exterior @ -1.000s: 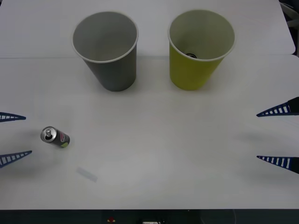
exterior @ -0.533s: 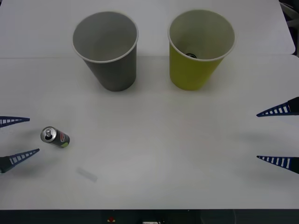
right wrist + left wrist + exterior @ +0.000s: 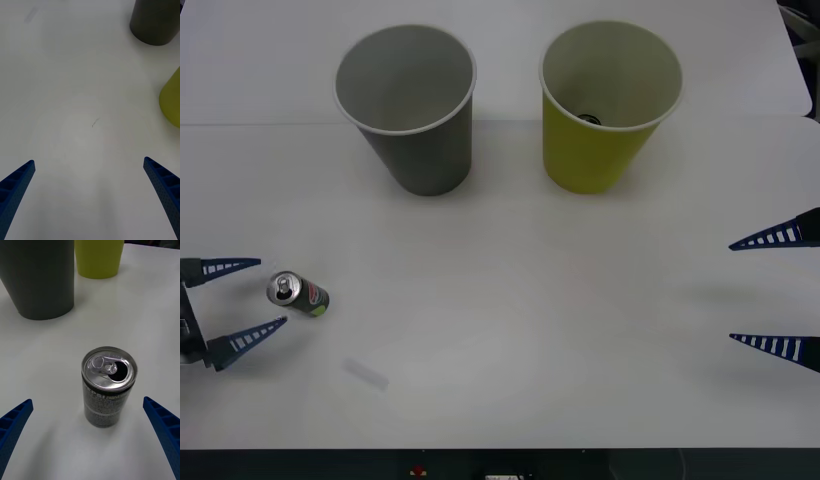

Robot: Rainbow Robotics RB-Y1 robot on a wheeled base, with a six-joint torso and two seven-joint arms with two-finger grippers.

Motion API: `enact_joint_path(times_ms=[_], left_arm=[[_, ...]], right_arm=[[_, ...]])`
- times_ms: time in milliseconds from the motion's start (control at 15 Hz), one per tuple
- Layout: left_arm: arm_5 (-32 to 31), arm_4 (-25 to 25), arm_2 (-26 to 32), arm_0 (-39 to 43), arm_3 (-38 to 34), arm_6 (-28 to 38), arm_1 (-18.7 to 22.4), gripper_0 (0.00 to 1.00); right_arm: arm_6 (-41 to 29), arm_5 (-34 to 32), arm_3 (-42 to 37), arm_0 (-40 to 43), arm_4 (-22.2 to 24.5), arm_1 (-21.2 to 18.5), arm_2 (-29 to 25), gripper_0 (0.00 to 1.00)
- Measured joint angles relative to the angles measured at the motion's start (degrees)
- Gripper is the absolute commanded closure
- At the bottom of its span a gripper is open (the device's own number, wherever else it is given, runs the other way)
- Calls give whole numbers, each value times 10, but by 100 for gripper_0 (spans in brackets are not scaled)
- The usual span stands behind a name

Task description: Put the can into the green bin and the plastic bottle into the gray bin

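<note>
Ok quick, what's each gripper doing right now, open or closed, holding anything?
Left gripper: open, holding nothing, at the can standing on the table.
Right gripper: open, holding nothing, at the table's right side.

can (image 3: 298, 294) dark, silver top | green bin (image 3: 605, 105) yellow-green | gray bin (image 3: 412, 108) gray

White surface (image 3: 530, 300) carries a small pale rectangular strip (image 3: 366, 374) near its front edge; a faint scuff mark (image 3: 95, 122) mid-surface.
</note>
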Motion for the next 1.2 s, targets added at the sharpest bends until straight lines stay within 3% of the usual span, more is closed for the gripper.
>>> enact_joint_path(times_ms=[400, 1200], left_arm=[[-1, 44, -43, -31, 44, -33, -35, 0], [-31, 82, -44, -54, 124, -48, -113, 0]], right_arm=[[0, 0, 0, 0, 0, 0, 0, 0], [0, 0, 0, 0, 0, 0, 0, 0]])
